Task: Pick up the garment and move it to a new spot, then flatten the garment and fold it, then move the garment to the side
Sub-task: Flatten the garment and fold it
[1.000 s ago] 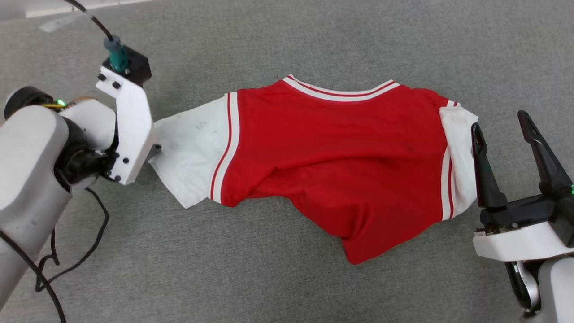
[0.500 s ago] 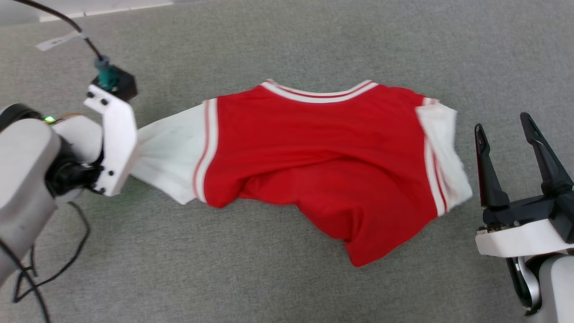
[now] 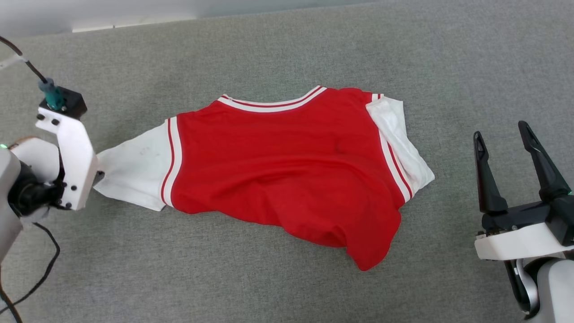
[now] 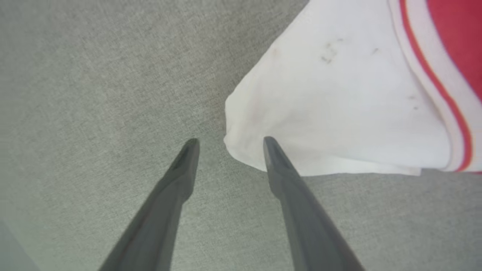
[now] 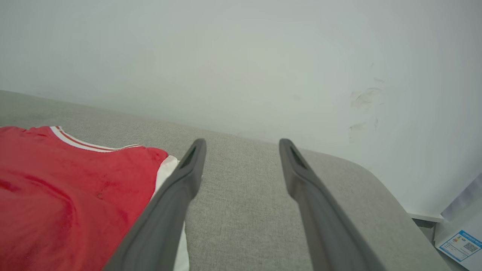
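We see the red jersey T-shirt (image 3: 287,166) spread on the grey fabric surface (image 3: 287,54), its long axis running left to right. Our left tool (image 4: 229,141), fingers parted and gripping nothing, sits at the corner of the left sleeve (image 4: 331,101). Our right tool (image 3: 501,130), spread wide and empty, stands apart from the right sleeve (image 3: 403,148). The left arm looks nearer.

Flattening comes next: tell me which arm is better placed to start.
Left, probably: the left gripper is open right at the garment's white sleeve corner; the right gripper stands apart from it.
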